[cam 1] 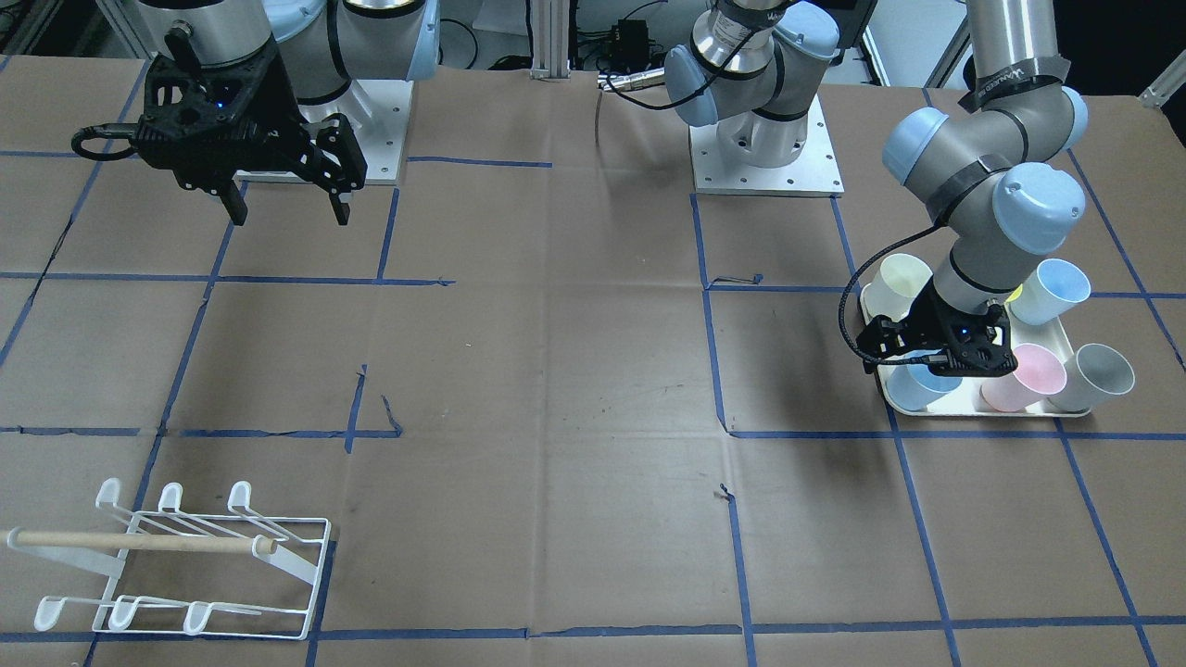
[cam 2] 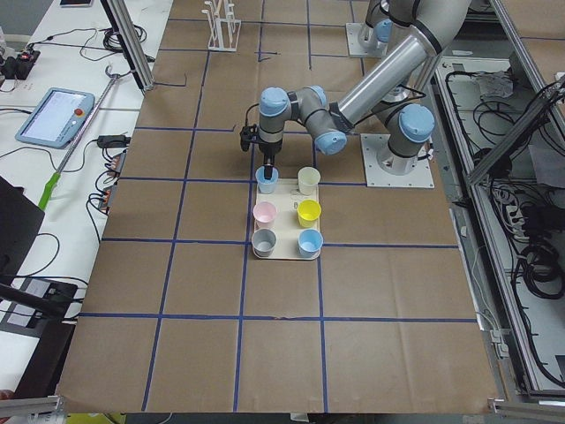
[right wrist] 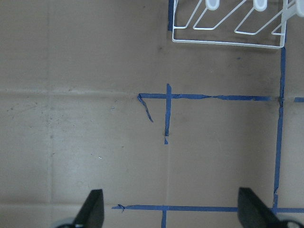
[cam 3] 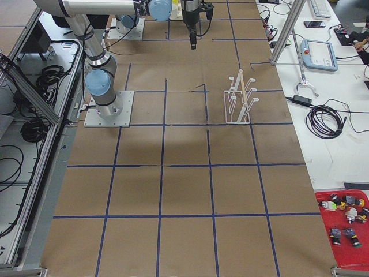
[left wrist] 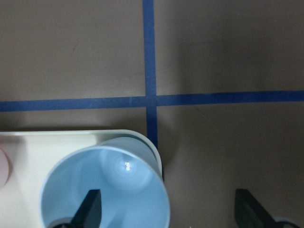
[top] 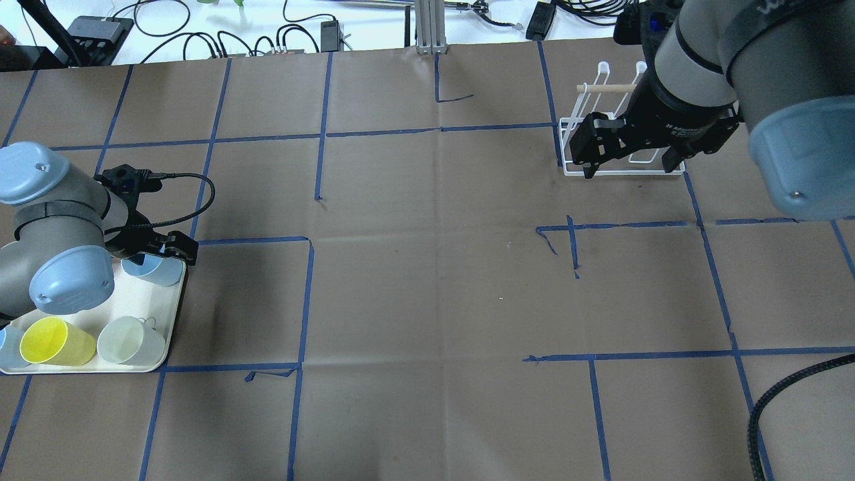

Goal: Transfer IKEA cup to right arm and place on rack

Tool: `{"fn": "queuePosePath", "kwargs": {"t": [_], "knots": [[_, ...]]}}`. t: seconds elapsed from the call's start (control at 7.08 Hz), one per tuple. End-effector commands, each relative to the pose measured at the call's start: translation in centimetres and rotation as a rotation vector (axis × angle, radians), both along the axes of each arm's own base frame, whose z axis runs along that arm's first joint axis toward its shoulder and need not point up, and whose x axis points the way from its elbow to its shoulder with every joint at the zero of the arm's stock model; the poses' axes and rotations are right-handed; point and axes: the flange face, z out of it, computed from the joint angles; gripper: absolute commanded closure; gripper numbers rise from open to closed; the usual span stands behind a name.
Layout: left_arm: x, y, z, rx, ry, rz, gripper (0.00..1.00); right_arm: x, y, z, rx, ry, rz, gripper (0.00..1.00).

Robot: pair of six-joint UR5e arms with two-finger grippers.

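Observation:
A light-blue cup [left wrist: 107, 190] stands upright in the corner of the cream tray [left wrist: 38, 147]; it also shows in the front view [cam 1: 913, 387] and the overhead view [top: 152, 267]. My left gripper [left wrist: 168, 209] is open and low over this cup. One finger [left wrist: 90, 206] is inside the cup and the other [left wrist: 249, 206] is outside, over the paper. My right gripper [cam 1: 291, 218] is open and empty, held high above the table. The white wire rack [cam 1: 185, 565] with its wooden dowel stands empty at the far right [top: 588, 100].
On the tray [cam 1: 973, 408] stand a cream cup [cam 1: 903, 283], another light-blue cup [cam 1: 1056, 287], a pink cup [cam 1: 1019, 375], a grey cup [cam 1: 1098, 375] and a yellow cup [top: 53, 341]. Brown paper with blue tape lines covers the table.

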Motion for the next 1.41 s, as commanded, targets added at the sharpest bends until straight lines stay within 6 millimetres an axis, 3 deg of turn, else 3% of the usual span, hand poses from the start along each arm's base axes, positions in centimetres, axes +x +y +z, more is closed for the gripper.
{"fn": "queuePosePath", "kwargs": {"t": [0.0, 0.14, 0.42, 0.57, 0.99, 1.27], "knots": [[-0.1, 0.3, -0.1, 0.034, 0.003, -0.001, 0.23, 0.0, 0.0, 0.0, 0.001, 0.000, 0.000, 0.00], [0.1, 0.4, -0.1, 0.048, -0.004, 0.004, 0.54, 0.0, 0.0, -0.1, 0.002, -0.001, 0.000, 0.00], [0.2, 0.7, 0.7, 0.078, -0.006, 0.004, 0.93, -0.1, -0.2, 0.0, -0.013, -0.002, -0.001, 0.00], [0.3, 1.2, 1.5, 0.095, -0.032, 0.005, 1.00, 0.2, -0.5, -0.5, -0.003, -0.021, 0.001, 0.00], [0.5, 0.2, 4.8, 0.072, -0.044, 0.001, 1.00, 1.5, -2.2, -0.7, -0.159, -0.190, -0.164, 0.00], [1.0, -2.4, 11.6, 0.090, -0.020, -0.009, 1.00, 2.7, -1.9, -1.5, -0.244, -0.341, -0.330, 0.00]]}}
